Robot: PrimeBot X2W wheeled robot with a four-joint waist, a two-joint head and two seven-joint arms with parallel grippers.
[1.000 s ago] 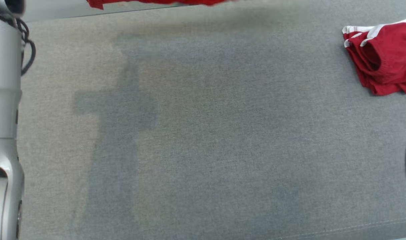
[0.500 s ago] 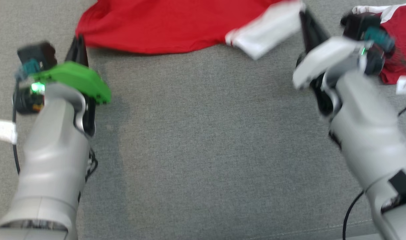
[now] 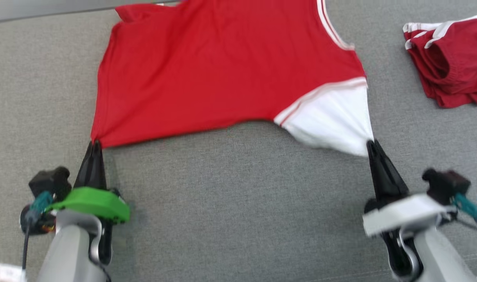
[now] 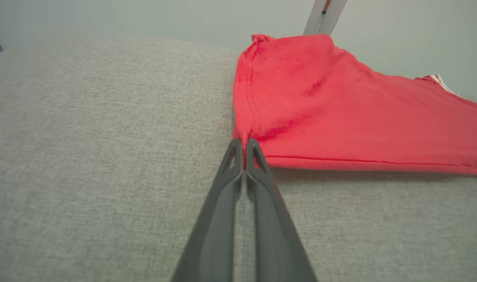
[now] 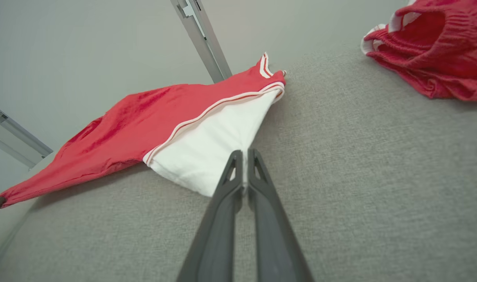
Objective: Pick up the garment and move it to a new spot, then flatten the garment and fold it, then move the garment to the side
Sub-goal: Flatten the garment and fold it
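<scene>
The garment (image 3: 218,74) is a red T-shirt with white sleeves and white trim, spread across the grey cloth surface. My left gripper (image 3: 94,144) is shut on its near left hem corner, seen close in the left wrist view where the gripper (image 4: 243,141) pinches the red garment (image 4: 320,117). My right gripper (image 3: 369,143) is shut on the end of the white sleeve; the right wrist view shows that gripper (image 5: 244,153) biting the white corner of the garment (image 5: 207,152). The edge sags between the two held corners.
A second red piece of clothing (image 3: 447,62) with white stripes lies crumpled at the far right, also in the right wrist view as a bunched red heap (image 5: 430,58). The grey cloth surface (image 3: 238,211) stretches bare between my arms. A metal rail (image 5: 201,35) stands behind.
The head camera has tilted, so the whole picture has shifted. Both grippers, still shut on the garment, have drawn back toward me, pulling it out flatter across the surface.
</scene>
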